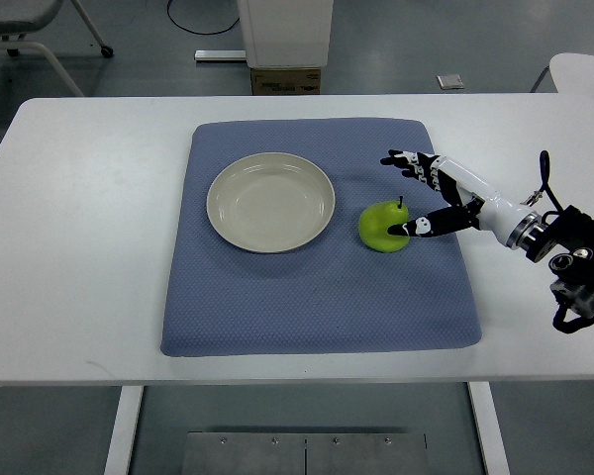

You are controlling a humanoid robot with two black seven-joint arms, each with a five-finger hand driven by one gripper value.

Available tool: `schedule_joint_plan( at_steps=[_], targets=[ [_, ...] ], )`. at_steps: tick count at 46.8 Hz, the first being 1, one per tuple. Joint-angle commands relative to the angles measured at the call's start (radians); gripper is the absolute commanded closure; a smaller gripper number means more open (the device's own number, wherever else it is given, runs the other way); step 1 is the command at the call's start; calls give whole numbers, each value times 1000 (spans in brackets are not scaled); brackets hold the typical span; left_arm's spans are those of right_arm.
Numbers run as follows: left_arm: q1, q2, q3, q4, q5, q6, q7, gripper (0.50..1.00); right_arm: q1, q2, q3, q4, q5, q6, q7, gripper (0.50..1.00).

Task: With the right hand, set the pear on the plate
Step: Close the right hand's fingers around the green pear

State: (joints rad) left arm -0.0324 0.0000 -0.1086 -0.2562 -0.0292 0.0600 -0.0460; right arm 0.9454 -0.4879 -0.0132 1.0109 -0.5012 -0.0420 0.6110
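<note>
White table [79,247], blue mat [307,307] laid across its middle. On the mat's left half sits a cream plate [270,202], nothing in it. The green pear [384,227] (round, short dark stem pointing up) rests on the mat just right of the plate, apart from its rim.

The right hand [428,196] reaches in from the right edge, white forearm, black-and-white fingers. Fingers spread wide: upper fingers [408,161] extend above and to the right of the pear, clear of it; the thumb [421,226] lies against the pear's right side, at or very near contact. Not a closed grasp; the hand is splayed around the fruit's right flank, nothing lifted.

Left arm is not visible.

Beyond the table: grey floor, a cardboard box [285,81] under a white stand [285,32], a chair base [40,40] at upper left.
</note>
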Motion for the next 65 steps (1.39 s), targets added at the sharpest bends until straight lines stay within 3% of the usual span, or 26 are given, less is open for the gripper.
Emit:
schedule_joint_plan(
  at_steps=[1, 18, 49, 53, 57, 60, 63, 64, 65],
  targets=[
    [0, 0, 0, 0, 0, 0, 0, 500, -2, 12, -10, 0, 0, -16, 0, 519],
    [0, 0, 0, 0, 0, 0, 0, 500, -5, 81, -62, -11, -7, -124, 0, 521],
    [0, 0, 1, 0, 0, 0, 0, 500, -10, 84, -131, -43, -8, -199, 0, 597],
    [-1, 0, 0, 0, 0, 0, 0, 500, -10, 86, -133, -43, -8, -203, 0, 634],
    [0, 0, 0, 0, 0, 0, 0, 500, -10, 86, -133, -44, -8, -203, 0, 726],
    [0, 0, 0, 0, 0, 0, 0, 500, -11, 88, -133, -46, -10, -205, 0, 824],
    [0, 0, 0, 0, 0, 0, 0, 500, -11, 98, -133, -49, -10, -205, 0, 966],
    [0, 0, 0, 0, 0, 0, 0, 500, -11, 100, -133, -51, -11, -205, 0, 1000],
    [0, 0, 0, 0, 0, 0, 0, 500, -11, 103, -134, -54, -11, -205, 0, 1000]
  ],
)
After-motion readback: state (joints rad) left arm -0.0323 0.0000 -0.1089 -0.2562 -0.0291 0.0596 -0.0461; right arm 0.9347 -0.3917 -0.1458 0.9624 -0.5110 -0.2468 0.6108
